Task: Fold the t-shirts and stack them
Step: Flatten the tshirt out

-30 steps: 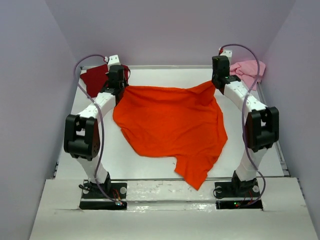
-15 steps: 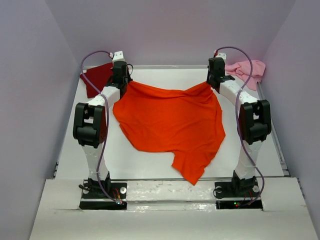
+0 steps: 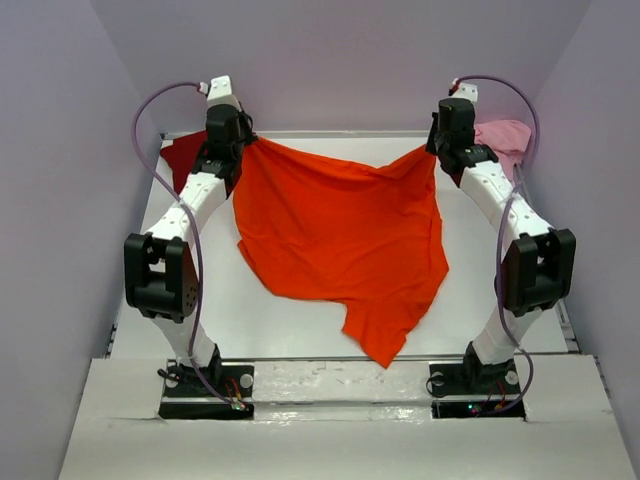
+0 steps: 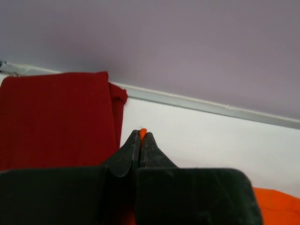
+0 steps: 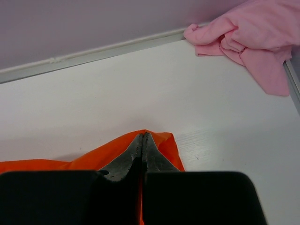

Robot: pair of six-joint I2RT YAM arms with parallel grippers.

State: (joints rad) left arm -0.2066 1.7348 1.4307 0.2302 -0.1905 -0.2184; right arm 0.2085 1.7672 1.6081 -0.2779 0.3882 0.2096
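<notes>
My left gripper [image 3: 240, 148] is pinched shut on the far left corner of the orange t-shirt [image 3: 340, 230]. In the left wrist view only a small orange tip shows above its pressed fingertips. My right gripper [image 3: 432, 152] is clamped the same way on the far right corner of the orange t-shirt, and a fold of orange cloth bulges around its two closed fingers [image 5: 133, 152].

Both arms reach forward, one along each side of the orange t-shirt. The elbows are bent low and outward beside its near half, and the forearms slant up and inward to the wrists at its far corners. A purple cable [image 3: 150, 130] loops from each wrist back down along its arm.

Between my two grips the far edge of the orange t-shirt sags a little. The rest of it spreads over the white table [image 3: 200, 310], with a narrow tail pointing toward my bases.

The dark red t-shirt [image 4: 56, 117] lies flat just beyond the far left corner of the orange t-shirt, against the back wall [image 3: 340, 60]. The pale pink t-shirt [image 5: 253, 37] lies crumpled beyond the far right corner, apart from the orange cloth.
</notes>
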